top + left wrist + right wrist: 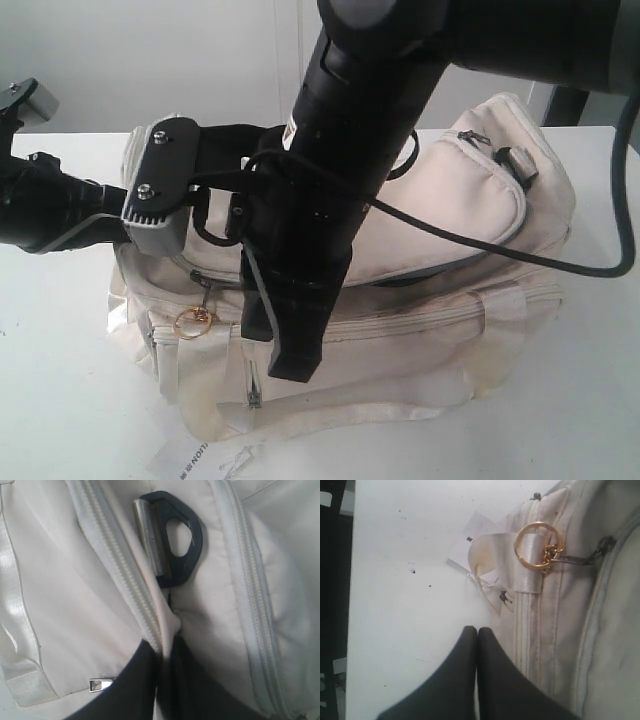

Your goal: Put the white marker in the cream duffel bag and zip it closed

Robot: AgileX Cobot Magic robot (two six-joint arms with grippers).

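While the cream duffel bag (450,200) rests on the white table (60,400) below a pale wall (150,60), the right gripper (477,630) hangs beside it, pressed together; the left gripper (162,652) is closed against its fabric.

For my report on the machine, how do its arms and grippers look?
Both arms are black: the right arm carries a grey ribbed block with two screws and a looping black cable. The black fingers taper to tips.
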